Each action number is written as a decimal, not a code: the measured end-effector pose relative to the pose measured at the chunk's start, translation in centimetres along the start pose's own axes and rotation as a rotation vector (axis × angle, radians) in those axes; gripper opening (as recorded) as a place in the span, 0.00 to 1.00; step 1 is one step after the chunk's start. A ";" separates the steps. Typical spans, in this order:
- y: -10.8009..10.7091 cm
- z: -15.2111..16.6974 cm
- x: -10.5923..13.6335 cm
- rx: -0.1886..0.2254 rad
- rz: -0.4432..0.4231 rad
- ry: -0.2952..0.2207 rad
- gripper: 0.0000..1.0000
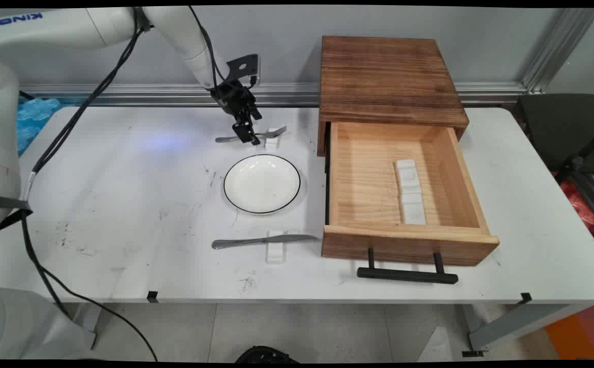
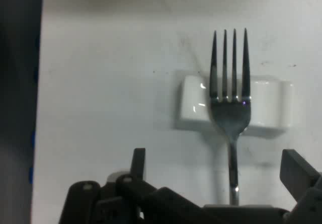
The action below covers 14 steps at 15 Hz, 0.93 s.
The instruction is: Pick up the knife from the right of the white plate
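Just behind the plate (image 1: 261, 183), the fork (image 2: 230, 98) lies with its neck on a small white rest (image 2: 235, 104), handle running off to the left between the spread, empty fingers of the gripper (image 2: 216, 168).

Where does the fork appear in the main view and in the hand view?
Main view: fork beyond the plate, under the gripper.
Hand view: fork right of centre, tines up, between the open fingers.
Shared landmark: the white rest under it.
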 end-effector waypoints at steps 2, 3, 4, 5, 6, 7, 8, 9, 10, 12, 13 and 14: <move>0.0 -0.4 0.2 0.012 -0.002 0.001 1.00; 0.0 -0.7 0.3 0.021 -0.008 0.003 1.00; 0.2 -1.1 0.6 0.034 -0.016 0.008 1.00; 0.4 -1.6 0.9 0.050 -0.026 0.014 1.00; 0.7 -2.1 1.1 0.065 -0.038 0.018 1.00; 1.0 -2.5 1.3 0.074 -0.044 0.020 1.00; 1.5 -3.1 1.6 0.085 -0.056 0.023 1.00; 2.4 -3.9 2.1 0.097 -0.069 0.026 1.00; 3.2 -4.5 2.4 0.103 -0.078 0.028 1.00; 4.5 -5.4 3.1 0.107 -0.093 0.030 1.00; 5.4 -6.0 3.5 0.107 -0.102 0.030 1.00; 6.5 -6.7 3.8 0.106 -0.113 0.030 1.00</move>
